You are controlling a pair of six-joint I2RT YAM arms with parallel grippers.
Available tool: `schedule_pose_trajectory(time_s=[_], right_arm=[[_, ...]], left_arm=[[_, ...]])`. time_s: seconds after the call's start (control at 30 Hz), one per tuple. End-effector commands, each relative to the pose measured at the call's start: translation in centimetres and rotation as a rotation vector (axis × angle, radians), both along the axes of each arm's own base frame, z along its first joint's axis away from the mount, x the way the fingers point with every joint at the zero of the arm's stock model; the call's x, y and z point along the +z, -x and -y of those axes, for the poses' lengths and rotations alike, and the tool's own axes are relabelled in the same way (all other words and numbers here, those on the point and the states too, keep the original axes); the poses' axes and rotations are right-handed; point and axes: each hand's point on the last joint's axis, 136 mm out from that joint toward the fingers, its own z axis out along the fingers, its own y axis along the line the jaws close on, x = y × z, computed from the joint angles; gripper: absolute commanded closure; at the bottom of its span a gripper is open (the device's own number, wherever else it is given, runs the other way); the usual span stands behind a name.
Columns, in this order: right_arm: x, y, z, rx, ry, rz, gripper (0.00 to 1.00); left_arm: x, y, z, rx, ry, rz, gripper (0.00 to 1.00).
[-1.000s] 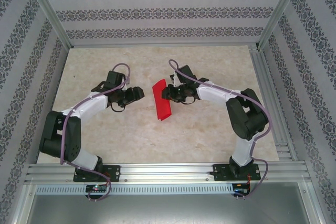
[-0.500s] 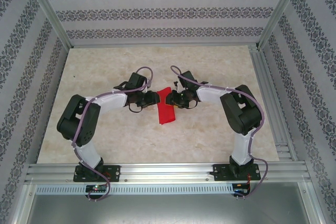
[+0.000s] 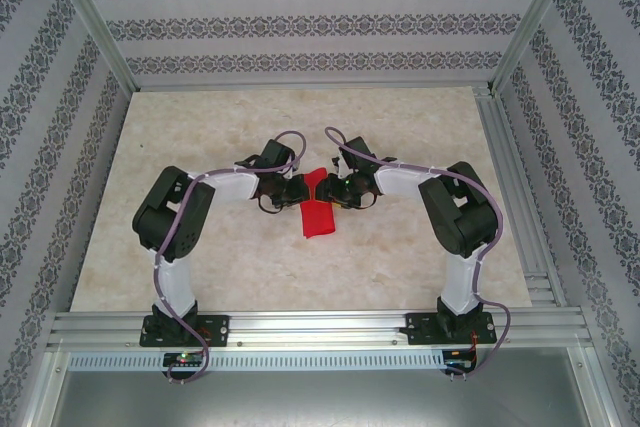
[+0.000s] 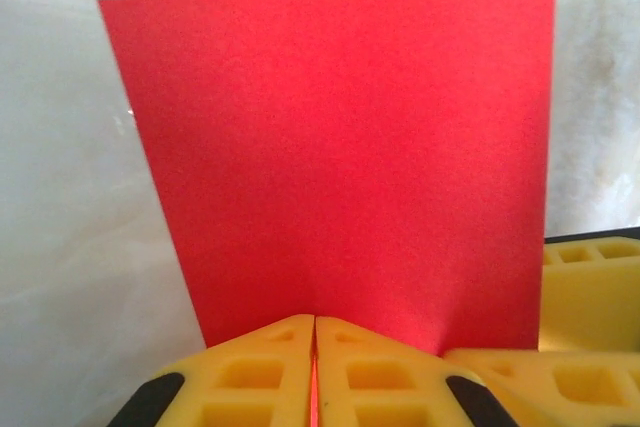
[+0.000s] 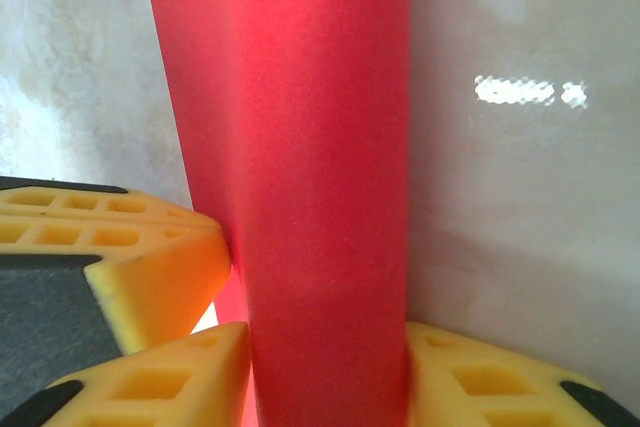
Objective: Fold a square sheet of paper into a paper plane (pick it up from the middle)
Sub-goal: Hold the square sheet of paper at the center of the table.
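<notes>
Square sheet of paper (image 3: 318,215) is found at mid-table (image 3: 200,267), between the two grippers, which meet over its far end.

Left gripper (image 3: 300,190): in the left wrist view its jaws (image 4: 315,347) are seen closed together, with a thin red edge of the sheet (image 4: 340,147) pinched between the yellow pads. The sheet extends away from the fingertips.

Right gripper (image 3: 333,190): in the right wrist view its jaws (image 5: 328,372) are seen part-way apart, with a red band of the sheet (image 5: 320,147) spanning the gap between them. Whether the sheet is clamped there cannot be told. A yellow finger (image 5: 120,247) of the left gripper is seen just beside the sheet.

Appearance: plain bright red, thin and matte. It is folded over lengthwise into a narrow rectangle. Two layers are visible, with a second edge showing behind the front one at the top of the left wrist view. The near end lies on the marbled table surface.
</notes>
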Motion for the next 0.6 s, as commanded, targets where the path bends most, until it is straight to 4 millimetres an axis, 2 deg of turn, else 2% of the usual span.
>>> schedule_pose_trajectory(time_s=[0.0, 0.27, 0.43, 0.57], right_arm=[[0.8, -0.3, 0.9, -0.014, 0.022, 0.016, 0.53], [0.7, 0.3, 1.9, 0.069, 0.127, 0.032, 0.44], [0.2, 0.8, 2.0, 0.136, 0.175, 0.040, 0.44], [-0.2, 0.7, 1.9, 0.122, 0.172, 0.037, 0.49]], left_arm=[[-0.7, 0.4, 0.0, -0.026, -0.049, -0.016, 0.91], [-0.7, 0.5, 0.6, -0.054, -0.044, -0.015, 0.92], [-0.3, 0.1, 1.1, -0.070, -0.037, -0.007, 0.91], [0.4, -0.4, 1.4, -0.073, -0.024, 0.011, 0.91]])
